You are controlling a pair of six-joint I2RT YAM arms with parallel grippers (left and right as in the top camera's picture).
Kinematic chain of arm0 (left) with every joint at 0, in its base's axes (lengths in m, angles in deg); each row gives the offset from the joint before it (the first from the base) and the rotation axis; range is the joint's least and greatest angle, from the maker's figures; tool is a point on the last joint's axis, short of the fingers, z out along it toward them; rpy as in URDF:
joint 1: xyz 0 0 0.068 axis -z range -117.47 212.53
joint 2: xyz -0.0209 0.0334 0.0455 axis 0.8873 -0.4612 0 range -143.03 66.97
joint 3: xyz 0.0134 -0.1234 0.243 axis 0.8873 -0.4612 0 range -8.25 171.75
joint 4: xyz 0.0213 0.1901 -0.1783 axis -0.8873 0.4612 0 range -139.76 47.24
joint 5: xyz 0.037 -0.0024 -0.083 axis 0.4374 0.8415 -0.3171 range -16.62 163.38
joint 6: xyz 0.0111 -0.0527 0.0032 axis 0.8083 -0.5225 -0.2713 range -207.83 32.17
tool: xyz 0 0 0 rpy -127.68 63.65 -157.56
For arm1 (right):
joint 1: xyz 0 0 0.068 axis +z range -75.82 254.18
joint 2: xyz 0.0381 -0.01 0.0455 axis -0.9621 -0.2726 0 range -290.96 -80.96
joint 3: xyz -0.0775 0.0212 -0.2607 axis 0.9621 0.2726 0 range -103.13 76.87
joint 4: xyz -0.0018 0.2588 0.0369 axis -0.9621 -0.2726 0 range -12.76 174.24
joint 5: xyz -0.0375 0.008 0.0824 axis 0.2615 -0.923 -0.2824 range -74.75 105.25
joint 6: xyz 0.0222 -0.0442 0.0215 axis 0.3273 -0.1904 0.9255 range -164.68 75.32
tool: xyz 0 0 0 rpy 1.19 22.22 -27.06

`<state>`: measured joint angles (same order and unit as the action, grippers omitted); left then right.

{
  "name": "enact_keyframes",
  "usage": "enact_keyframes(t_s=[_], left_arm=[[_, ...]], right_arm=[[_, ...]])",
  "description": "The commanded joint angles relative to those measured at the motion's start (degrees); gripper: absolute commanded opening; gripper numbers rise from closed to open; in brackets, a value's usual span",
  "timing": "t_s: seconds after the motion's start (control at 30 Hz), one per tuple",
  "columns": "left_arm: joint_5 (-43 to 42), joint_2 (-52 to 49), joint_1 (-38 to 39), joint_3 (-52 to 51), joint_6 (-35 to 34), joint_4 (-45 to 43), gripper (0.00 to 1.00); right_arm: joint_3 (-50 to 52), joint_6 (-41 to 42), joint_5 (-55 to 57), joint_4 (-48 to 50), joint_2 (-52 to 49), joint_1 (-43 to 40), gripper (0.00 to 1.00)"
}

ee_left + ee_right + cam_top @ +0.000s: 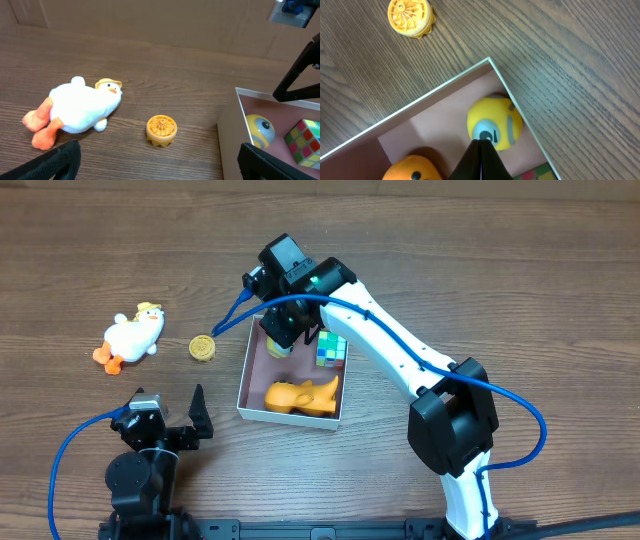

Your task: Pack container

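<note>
The container (pixel 243 385) is a square white-walled box with a pinkish inside, at mid table. It holds a yellow ball (pixel 279 348), a colour cube (pixel 332 350) and an orange toy (pixel 300 394). My right gripper (pixel 285 325) is shut and empty, its tips just above the yellow ball (pixel 495 122) in the container's far left corner (pixel 435 90). My left gripper (pixel 172 405) is open and empty near the front left, facing a white plush duck (pixel 82 107) and a yellow gear-shaped disc (pixel 161 130) that lie outside the container (pixel 227 135).
The duck (pixel 133 335) and the disc (pixel 203 347) lie on the wooden table left of the container. The disc also shows in the right wrist view (pixel 411 17). Blue cables run from both arms.
</note>
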<state>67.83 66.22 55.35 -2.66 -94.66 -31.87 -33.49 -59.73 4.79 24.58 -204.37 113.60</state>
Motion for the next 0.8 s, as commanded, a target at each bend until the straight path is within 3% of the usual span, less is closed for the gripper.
enact_keyframes(t_s=[0.0, 0.5, 0.77], left_arm=[[-0.02, 0.39, -0.35, -0.17, 1.29, -0.13, 1.00], [-0.02, 0.39, -0.35, -0.17, 1.29, -0.13, 1.00], [-0.02, 0.39, -0.35, -0.17, 1.29, -0.11, 1.00]], right_arm=[[-1.33, -0.42, -1.90, 1.05, -0.42, 0.28, 0.04], [-1.11, -1.29, -5.05, 1.46, -4.98, 0.28, 0.04], [-1.07, -3.23, 0.81, -0.55, -4.98, 0.26, 0.04]])
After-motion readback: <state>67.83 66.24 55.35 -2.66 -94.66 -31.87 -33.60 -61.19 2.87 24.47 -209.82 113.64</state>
